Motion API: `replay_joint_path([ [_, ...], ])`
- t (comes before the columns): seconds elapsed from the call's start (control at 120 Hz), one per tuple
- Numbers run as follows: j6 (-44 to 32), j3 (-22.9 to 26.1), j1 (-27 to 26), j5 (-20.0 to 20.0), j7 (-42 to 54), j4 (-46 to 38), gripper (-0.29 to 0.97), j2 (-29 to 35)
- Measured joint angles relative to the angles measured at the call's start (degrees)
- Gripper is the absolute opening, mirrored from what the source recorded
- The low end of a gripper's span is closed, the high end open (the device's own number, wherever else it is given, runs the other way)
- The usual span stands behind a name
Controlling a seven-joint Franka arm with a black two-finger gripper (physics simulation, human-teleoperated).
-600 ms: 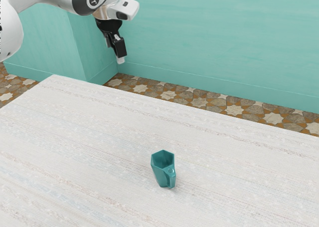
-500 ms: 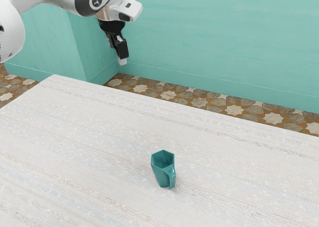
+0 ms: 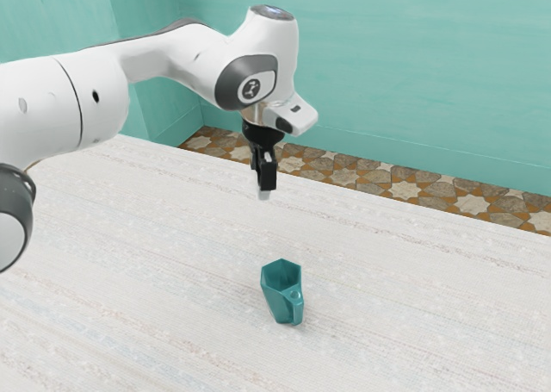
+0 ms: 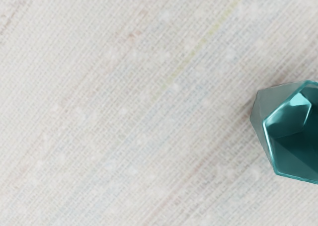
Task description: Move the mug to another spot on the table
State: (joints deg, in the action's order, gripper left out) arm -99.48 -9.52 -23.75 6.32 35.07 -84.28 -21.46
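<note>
our jaws hang over the worktop [image 3: 129, 237], clear of the teal mug [image 3: 282, 291] [image 4: 290, 129] standing below, off to one side; whether they're apart we cannot tell

Faceted teal mug [image 4: 290, 131] upright on pale woven table [image 4: 124, 112], open mouth visible.

A star-patterned tile floor [image 3: 405, 185] is running along the far side, and a teal wall [image 3: 413, 56] is rising behind it, left to right.
</note>
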Motion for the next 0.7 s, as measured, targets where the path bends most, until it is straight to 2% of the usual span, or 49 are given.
replay_joint_path([
  [0.1, 0.00, 2.52, 0.24, 0.05, 0.15, -4.33, 0.68, 1.37],
  [0.242, 0.00, 6.79, 1.30, 0.30, 3.51, -4.31, 0.68, -0.16],
  [0.375, 0.02, 10.08, 1.49, 0.45, 10.91, -3.75, 0.68, -2.67],
  [0.492, 0.82, 16.97, 3.72, 2.74, 18.14, -4.92, 0.68, -3.00],
  [0.7, 2.29, 22.97, 6.41, 4.33, 29.79, -6.13, 0.68, -6.92],
])
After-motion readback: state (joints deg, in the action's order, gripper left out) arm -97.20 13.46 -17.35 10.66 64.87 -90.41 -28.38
